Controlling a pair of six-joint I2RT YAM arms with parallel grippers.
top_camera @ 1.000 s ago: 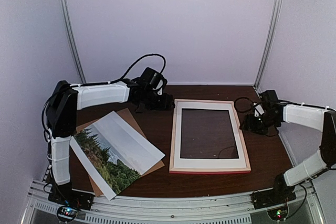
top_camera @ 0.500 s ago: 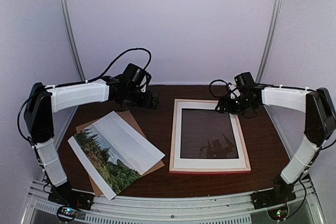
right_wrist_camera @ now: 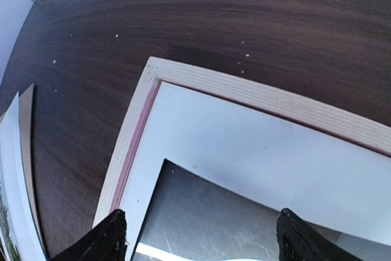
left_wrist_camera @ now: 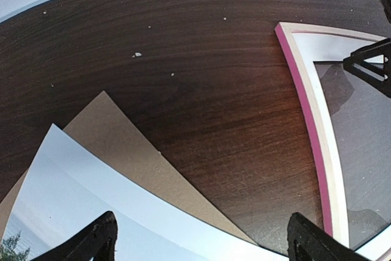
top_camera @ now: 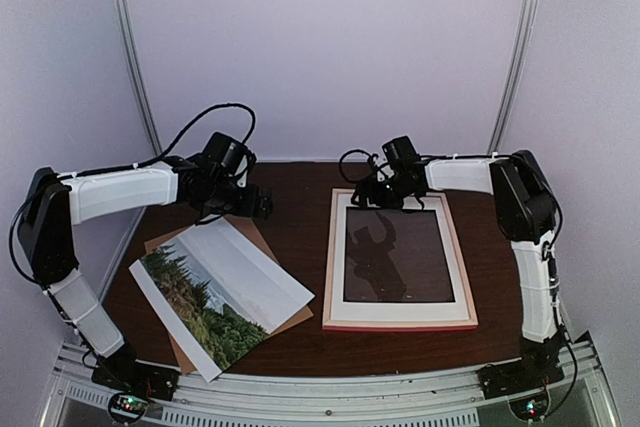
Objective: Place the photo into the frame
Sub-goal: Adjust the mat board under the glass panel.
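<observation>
Both left gripper point(left_wrist_camera: 201, 242) and right gripper point(right_wrist_camera: 198, 239) gape empty above the white-bordered landscape photo point(top_camera: 220, 292) and pink-fronted frame point(top_camera: 400, 324).

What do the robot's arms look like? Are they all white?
Not all white. The left arm and right arm have smooth white shells with chunky black joints. The left gripper and right gripper are black, two-pronged claws. Thin black cables loop above the wrists.
</observation>
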